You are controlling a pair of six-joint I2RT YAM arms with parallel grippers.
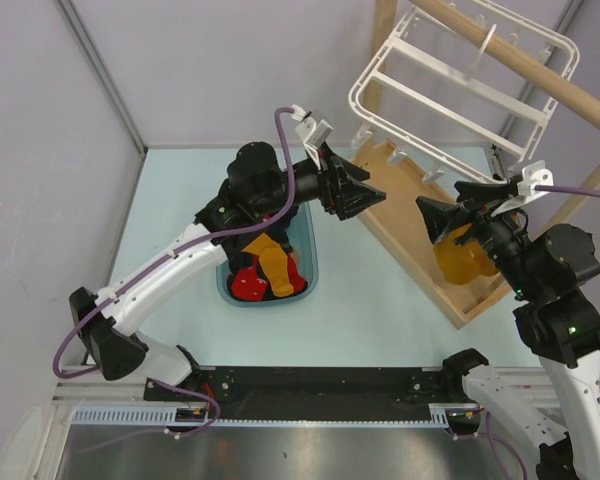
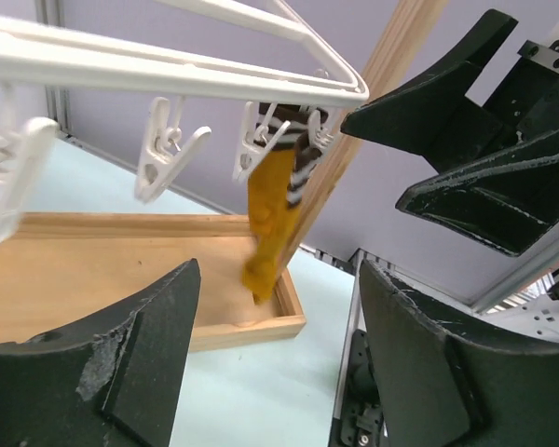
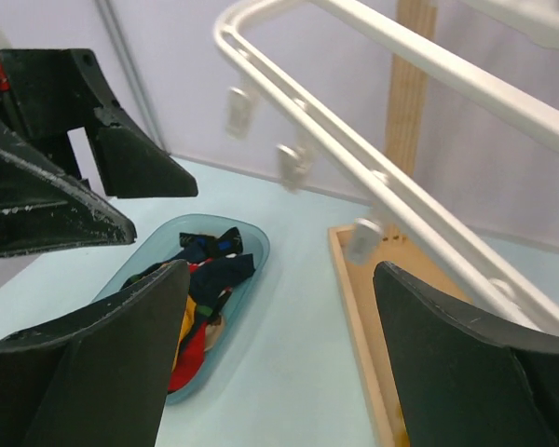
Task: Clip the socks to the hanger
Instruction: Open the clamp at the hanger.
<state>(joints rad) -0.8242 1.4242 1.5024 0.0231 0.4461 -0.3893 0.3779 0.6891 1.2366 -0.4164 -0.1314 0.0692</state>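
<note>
Left wrist view: mustard-yellow fabric sock (image 2: 268, 209) hangs vertically, clipped on white plastic hanger frame (image 2: 168, 70). Left tool (image 2: 278, 279) and right tool (image 3: 281, 275) wide, empty; yellow socks (image 1: 273, 262) in blue oval tray (image 1: 314, 272) lie nearer left tool.

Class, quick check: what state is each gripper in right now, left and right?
Left gripper: jaws open, holding nothing.
Right gripper: jaws open, holding nothing.

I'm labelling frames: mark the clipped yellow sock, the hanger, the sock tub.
yellow sock (image 2: 268, 219): left wrist view, its middle.
hanger (image 2: 168, 74): left wrist view, front bar.
tub (image 3: 257, 244): right wrist view, far rim.
</note>
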